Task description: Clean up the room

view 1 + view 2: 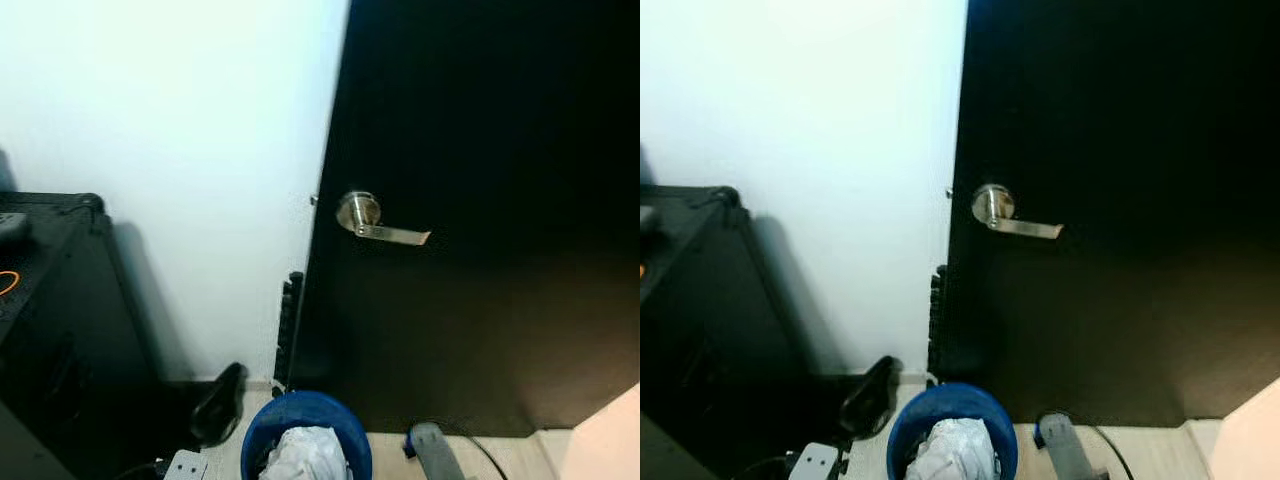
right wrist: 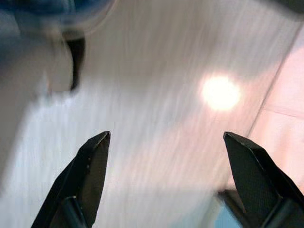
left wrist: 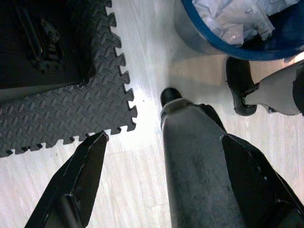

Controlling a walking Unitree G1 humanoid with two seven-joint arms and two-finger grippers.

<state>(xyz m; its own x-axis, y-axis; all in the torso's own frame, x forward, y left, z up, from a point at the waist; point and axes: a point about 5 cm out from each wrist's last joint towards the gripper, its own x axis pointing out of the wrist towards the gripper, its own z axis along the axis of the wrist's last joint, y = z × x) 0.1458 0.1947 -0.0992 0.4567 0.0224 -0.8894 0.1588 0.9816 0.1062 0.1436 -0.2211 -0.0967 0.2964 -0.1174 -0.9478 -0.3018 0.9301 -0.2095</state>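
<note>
Door: a dark door [image 1: 480, 150] stands open ahead, with a silver lever handle [image 1: 375, 222] near its left edge; a white wall [image 1: 170, 120] meets it on the left.
Bin: a blue waste bin [image 1: 305, 425] sits on the floor at the foot of the door, just before the robot, with crumpled white paper [image 1: 310, 455] inside it.
Case: a black case [image 1: 50, 330] stands against the wall at the left, resting on a dark interlocking foam mat [image 3: 61, 109] that lies on the pale wood floor [image 3: 142, 61].
Left pincer: the left pincer [image 3: 161, 180] hangs low over the floor beside the mat, fingers [image 3: 76, 180] spread wide and holding nothing; a grey robot leg [image 3: 199, 166] shows between them, and the bin lies just beyond.
Right pincer: the right pincer [image 2: 166, 175] hangs over bare floor, fingers [image 2: 85, 175] wide apart and empty; the view is blurred.
</note>
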